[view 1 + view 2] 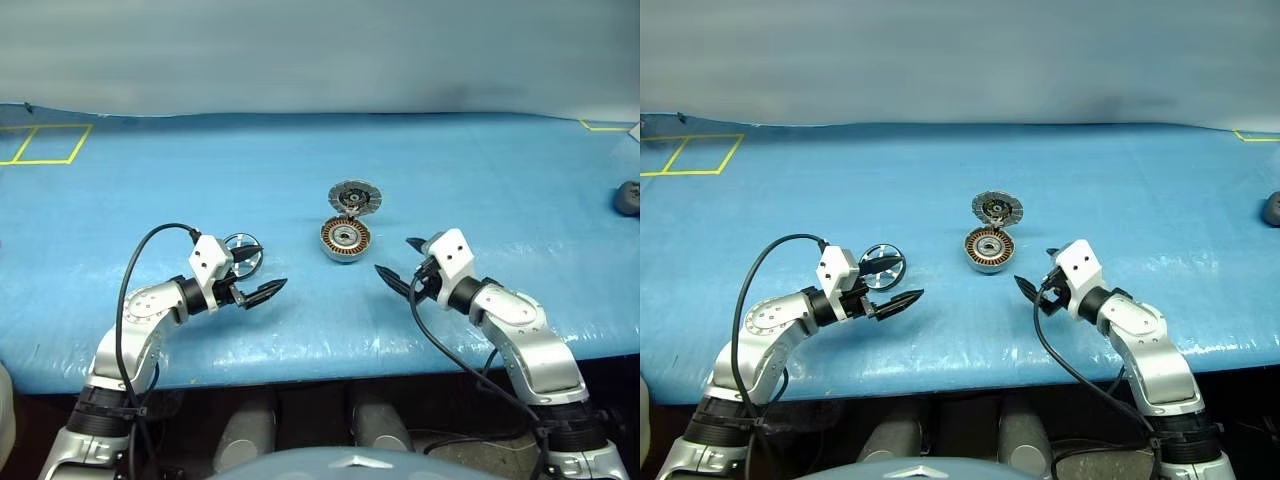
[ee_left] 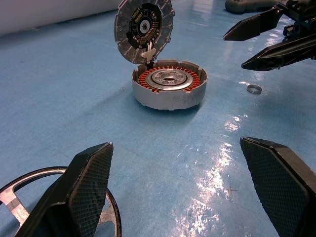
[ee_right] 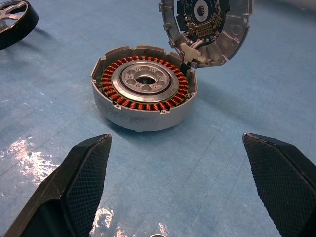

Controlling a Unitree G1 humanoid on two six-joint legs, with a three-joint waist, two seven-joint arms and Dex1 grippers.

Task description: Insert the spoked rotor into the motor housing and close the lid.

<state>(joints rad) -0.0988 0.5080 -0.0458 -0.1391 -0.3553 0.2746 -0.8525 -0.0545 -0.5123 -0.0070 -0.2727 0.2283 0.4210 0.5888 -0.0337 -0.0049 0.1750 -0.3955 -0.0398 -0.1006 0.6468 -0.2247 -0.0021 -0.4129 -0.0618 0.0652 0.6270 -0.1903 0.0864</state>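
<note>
The motor housing [image 1: 345,239], a silver puck with copper windings, lies mid-table. Its lid [image 1: 355,197] stands tilted up at the far rim, dark finned face towards me. The spoked rotor [image 1: 243,238] lies flat left of the housing, just behind my left gripper's upper finger. My left gripper [image 1: 274,265] is open and empty, hovering beside the rotor and pointing at the housing [image 2: 169,84]. My right gripper [image 1: 393,254] is open and empty too, right of the housing [image 3: 143,94] and facing it. The right wrist view also shows the rotor [image 3: 23,24] beyond the housing.
A small silver ring [image 2: 254,89] lies on the blue mat near my right gripper. Yellow tape squares [image 1: 45,143] mark the far left, and a dark object [image 1: 628,197] sits at the right edge. The table's front edge [image 1: 320,365] runs under both arms.
</note>
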